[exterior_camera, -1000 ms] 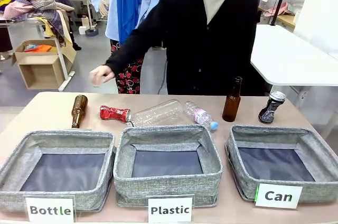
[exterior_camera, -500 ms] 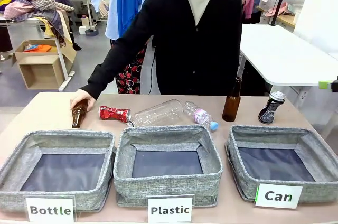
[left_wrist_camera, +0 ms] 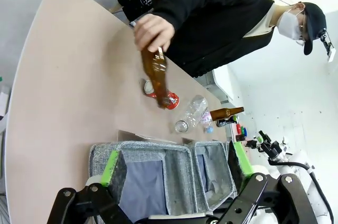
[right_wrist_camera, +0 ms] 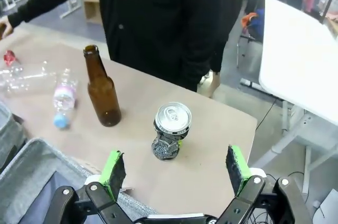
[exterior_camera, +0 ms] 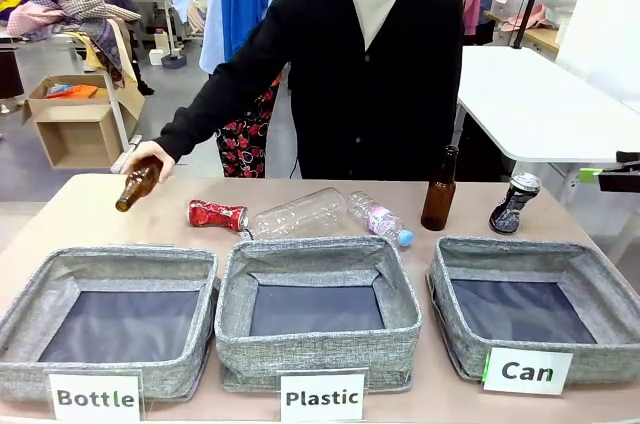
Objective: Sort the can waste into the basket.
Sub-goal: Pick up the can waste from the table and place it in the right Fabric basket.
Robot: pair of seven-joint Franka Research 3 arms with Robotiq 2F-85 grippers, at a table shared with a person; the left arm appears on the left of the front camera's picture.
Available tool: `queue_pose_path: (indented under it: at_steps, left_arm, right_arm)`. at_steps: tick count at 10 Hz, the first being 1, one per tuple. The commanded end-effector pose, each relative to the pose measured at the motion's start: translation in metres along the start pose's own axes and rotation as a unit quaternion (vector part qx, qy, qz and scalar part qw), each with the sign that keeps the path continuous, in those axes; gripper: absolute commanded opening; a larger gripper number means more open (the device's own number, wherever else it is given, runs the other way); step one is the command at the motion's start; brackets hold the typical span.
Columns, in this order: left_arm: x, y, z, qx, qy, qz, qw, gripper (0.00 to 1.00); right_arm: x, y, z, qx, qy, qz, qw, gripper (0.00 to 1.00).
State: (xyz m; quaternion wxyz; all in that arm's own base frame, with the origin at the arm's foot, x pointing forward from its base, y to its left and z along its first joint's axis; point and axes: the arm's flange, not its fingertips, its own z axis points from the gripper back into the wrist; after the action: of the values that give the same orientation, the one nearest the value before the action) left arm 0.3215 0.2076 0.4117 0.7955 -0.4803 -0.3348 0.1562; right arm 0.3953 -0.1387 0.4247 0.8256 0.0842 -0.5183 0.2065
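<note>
The red can (exterior_camera: 217, 214) lies on its side at the table's left middle, behind the bins; in the left wrist view the red can (left_wrist_camera: 170, 100) is partly covered by a lifted bottle. The black-and-silver can (exterior_camera: 514, 202) stands dented at the back right, just behind the "Can" basket (exterior_camera: 530, 249). My right gripper (right_wrist_camera: 176, 167) hangs open above the basket's far rim (right_wrist_camera: 47, 152), with the black can (right_wrist_camera: 170, 131) just beyond its fingers. Its tip (exterior_camera: 610, 176) shows at the right edge. My left gripper (left_wrist_camera: 177, 163) is open and holds nothing, over the bins.
A person's hand (exterior_camera: 147, 156) holds a brown bottle (exterior_camera: 135, 187) tilted above the table's left side. Another brown bottle (exterior_camera: 439, 192) stands left of the black can. Two clear plastic bottles (exterior_camera: 297, 212) (exterior_camera: 378, 217) lie mid-table. The "Bottle" bin (exterior_camera: 110, 262) and "Plastic" bin (exterior_camera: 318, 249) sit in front.
The person's hand came down on the lying brown bottle and has lifted it off the table. My right gripper has edged into the front view from the right.
</note>
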Motion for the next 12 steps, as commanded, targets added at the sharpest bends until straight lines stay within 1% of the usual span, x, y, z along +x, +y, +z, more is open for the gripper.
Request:
queue_pose_path:
  at_steps: [1, 2, 3, 4, 5, 6, 7, 8, 9, 10, 11, 12]
  left_arm:
    - [0.001, 0.001, 0.001, -0.004, 0.002, -0.007, 1.0, 1.0]
    - [0.001, 0.001, 0.001, -0.004, 0.002, -0.007, 1.0, 1.0]
    - [0.0, 0.0, 0.0, 0.0, 0.0, 0.0, 1.0, 1.0]
    - [0.019, -0.022, 0.033, -0.026, -0.008, 0.019, 0.999, 1.0]
    - [0.033, -0.035, 0.064, -0.043, -0.03, 0.039, 0.998, 1.0]
    - [0.046, -0.041, 0.096, -0.06, -0.037, 0.059, 0.996, 1.0]
    - [0.052, -0.042, 0.119, -0.076, -0.028, 0.079, 0.994, 1.0]
    - [0.054, -0.04, 0.137, -0.086, -0.009, 0.091, 0.992, 1.0]
    - [0.051, -0.036, 0.152, -0.097, 0.026, 0.111, 0.989, 1.0]
    - [0.047, -0.028, 0.16, -0.09, 0.048, 0.12, 0.987, 1.0]
    - [0.041, -0.022, 0.158, -0.064, 0.044, 0.11, 0.991, 1.0]
    - [0.032, -0.017, 0.151, -0.048, 0.066, 0.111, 0.99, 1.0]
  right_arm:
    - [-0.005, 0.001, -0.005, 0.002, 0.005, -0.003, 1.0, 1.0]
    - [-0.01, -0.004, -0.008, 0.052, 0.022, 0.012, 0.998, 1.0]
    - [-0.017, -0.015, -0.02, 0.077, 0.028, 0.021, 0.996, 1.0]
    - [-0.023, -0.028, -0.03, 0.101, 0.035, 0.032, 0.994, 1.0]
    - [-0.026, -0.032, -0.04, 0.115, 0.041, 0.049, 0.991, 1.0]
    - [-0.029, -0.034, -0.054, 0.119, 0.051, 0.065, 0.989, 1.0]
    - [-0.031, -0.037, -0.067, 0.115, 0.043, 0.067, 0.99, 1.0]
    - [-0.036, -0.044, -0.079, 0.11, 0.038, 0.068, 0.991, 1.0]
    - [-0.045, -0.055, -0.089, 0.109, 0.045, 0.072, 0.99, 1.0]
    - [-0.055, -0.064, -0.098, 0.115, 0.065, 0.079, 0.988, 1.0]
    - [-0.059, -0.07, -0.105, 0.118, 0.064, 0.088, 0.987, 1.0]
    - [-0.063, -0.074, -0.11, 0.127, 0.052, 0.093, 0.986, 1.0]
